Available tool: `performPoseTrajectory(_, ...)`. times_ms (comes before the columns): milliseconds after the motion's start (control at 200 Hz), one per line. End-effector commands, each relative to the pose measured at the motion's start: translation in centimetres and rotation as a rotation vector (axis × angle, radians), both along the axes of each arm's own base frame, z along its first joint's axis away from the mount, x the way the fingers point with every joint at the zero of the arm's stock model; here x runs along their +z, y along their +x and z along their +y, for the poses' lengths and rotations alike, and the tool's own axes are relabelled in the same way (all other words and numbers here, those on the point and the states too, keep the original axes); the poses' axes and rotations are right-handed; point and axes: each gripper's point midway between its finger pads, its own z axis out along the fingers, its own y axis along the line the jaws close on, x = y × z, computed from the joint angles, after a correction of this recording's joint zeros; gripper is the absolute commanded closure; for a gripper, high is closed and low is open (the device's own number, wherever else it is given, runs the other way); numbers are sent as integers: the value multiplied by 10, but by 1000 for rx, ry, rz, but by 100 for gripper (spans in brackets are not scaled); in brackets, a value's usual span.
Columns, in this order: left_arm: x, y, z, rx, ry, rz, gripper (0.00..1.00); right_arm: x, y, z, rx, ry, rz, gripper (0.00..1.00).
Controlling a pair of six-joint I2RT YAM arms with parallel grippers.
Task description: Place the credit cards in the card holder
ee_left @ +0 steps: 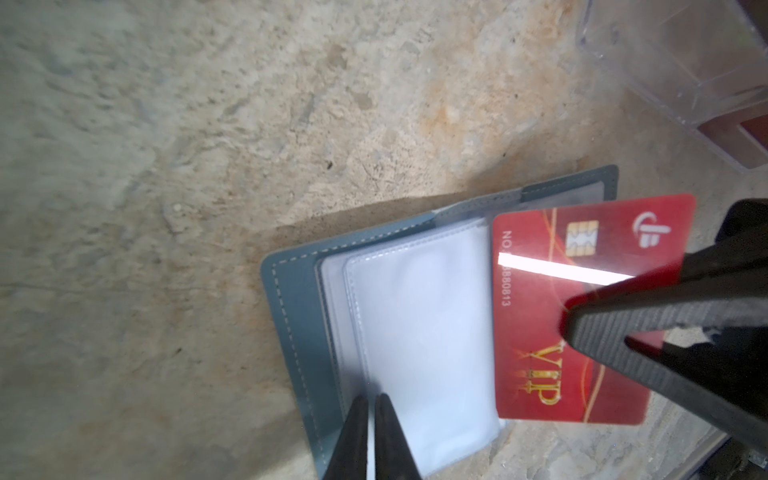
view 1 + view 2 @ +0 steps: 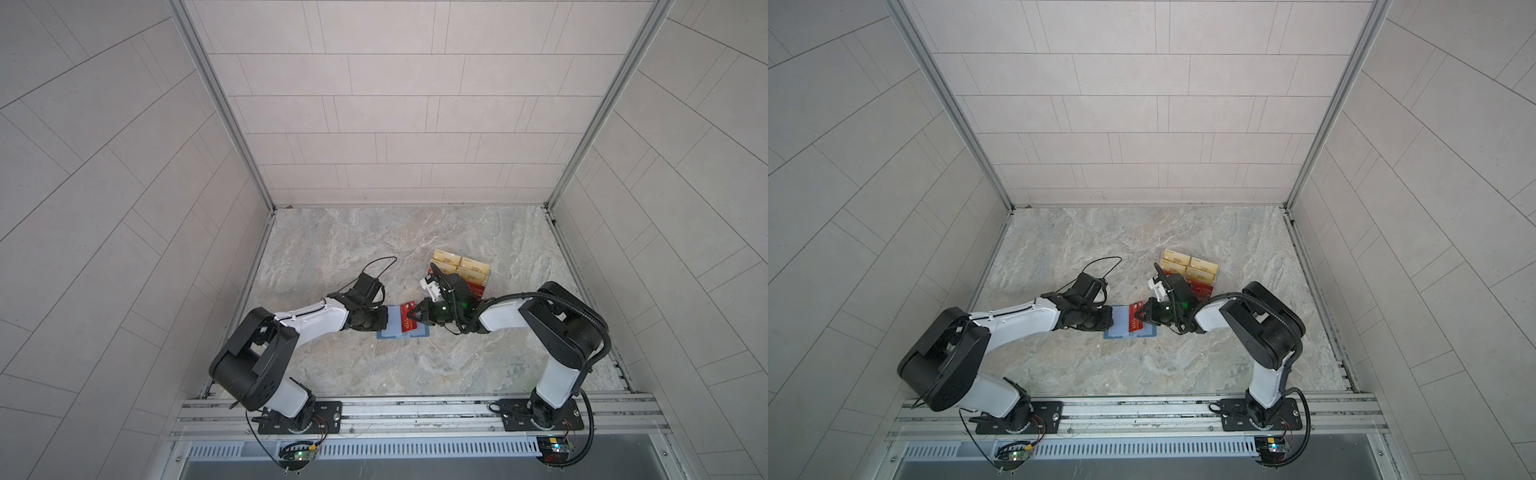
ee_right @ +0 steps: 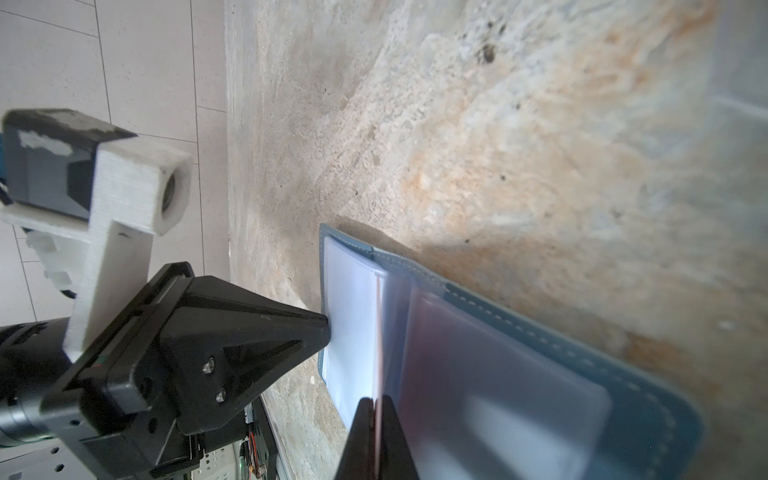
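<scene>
The left gripper [image 1: 371, 401], jaws all but closed at the clear sleeves' edge (whether they nip one I cannot tell), should pin the one card holder [image 1: 291, 316] flat and open. The single red credit card [image 1: 536, 332] hovering over its right half is best tipped shallow and fed squarely into a sleeve mouth. The right gripper [image 3: 376, 405] is clenched on that card. Beyond it, one clear rack [image 1: 673, 70] shows four gold-yellow cards [image 2: 473, 264] and red ones I cannot count.
</scene>
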Motion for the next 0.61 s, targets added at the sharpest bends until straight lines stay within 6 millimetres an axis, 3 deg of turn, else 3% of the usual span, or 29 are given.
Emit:
performPoseTrajectory(0,-4,-8,9,-2,26,21,88,-7,-2,-2,5,-29,-1,100)
performPoseTrajectory(601,-6,-10,9,-3,25,27,89,-4,0,7,-15,57,26,100)
